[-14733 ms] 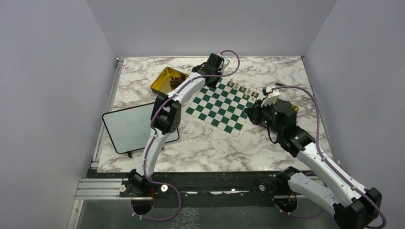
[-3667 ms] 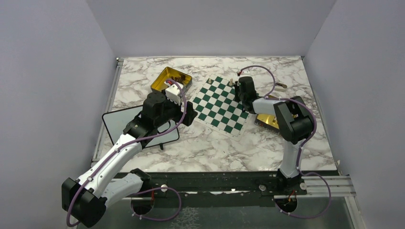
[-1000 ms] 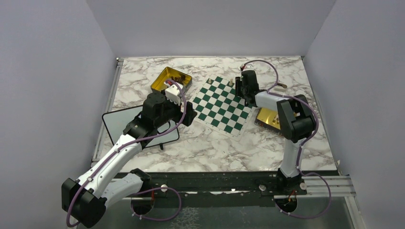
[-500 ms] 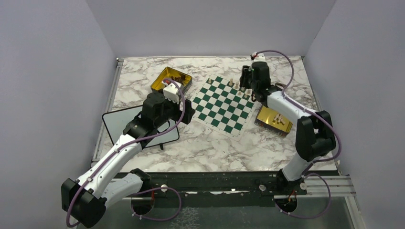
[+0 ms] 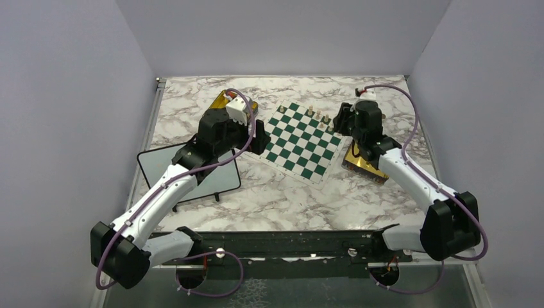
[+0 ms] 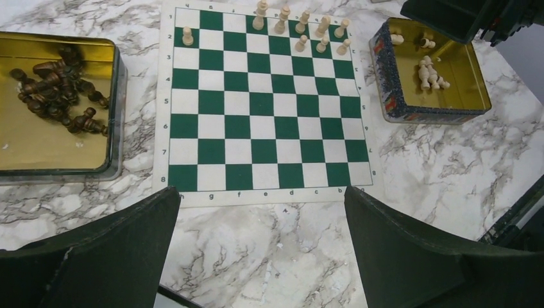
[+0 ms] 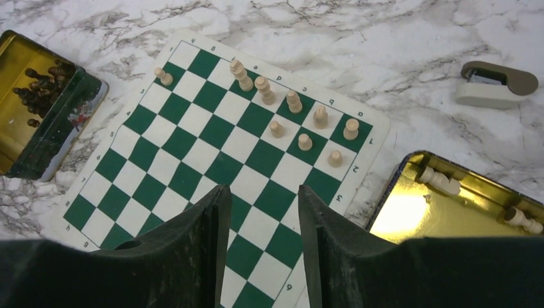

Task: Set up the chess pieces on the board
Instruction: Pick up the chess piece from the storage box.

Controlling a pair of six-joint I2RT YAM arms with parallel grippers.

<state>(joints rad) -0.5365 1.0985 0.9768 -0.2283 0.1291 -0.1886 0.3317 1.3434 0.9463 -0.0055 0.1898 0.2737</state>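
Observation:
The board lies on the marble table, also seen in both wrist views. Several pale chess pieces stand in two rows at its far right corner. One lone pale piece stands at the far left corner. Dark chess pieces lie heaped in the left gold tin. More pale pieces lie in the right tin. My left gripper hovers open and empty off the board's near edge. Above the board's right side, my right gripper is open and empty.
The left gold tin sits mostly hidden behind my left arm. The right tin lies against the board's right edge. A black-framed whiteboard lies at the near left. A small beige and brown object rests behind the right tin.
My right arm has pulled back from the board's far right corner toward the right tin, its jaws slightly wider. My left arm has shifted toward the far side, over the left tin.

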